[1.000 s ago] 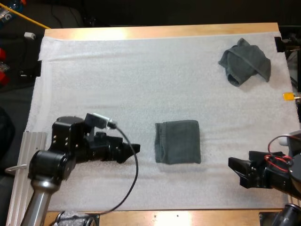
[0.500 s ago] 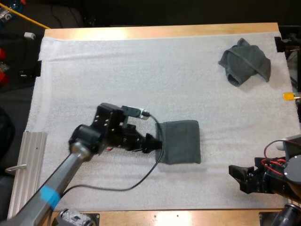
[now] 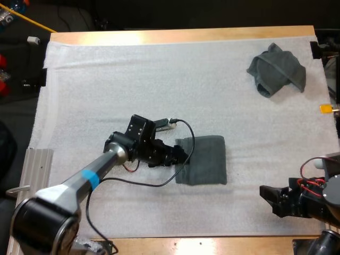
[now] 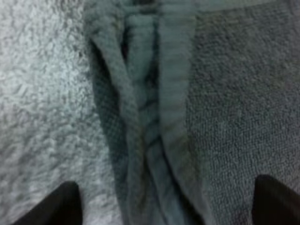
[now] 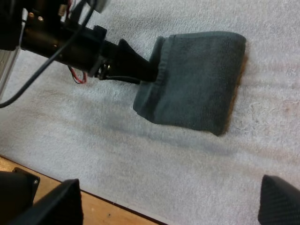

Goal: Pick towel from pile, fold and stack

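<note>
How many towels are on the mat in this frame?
2. A folded towel lies midway on the mat, at the left gripper; a crumpled towel sits in its far right corner. None seem hidden.

The left arm is a grey tube with a blue band, the right pincer black.
</note>
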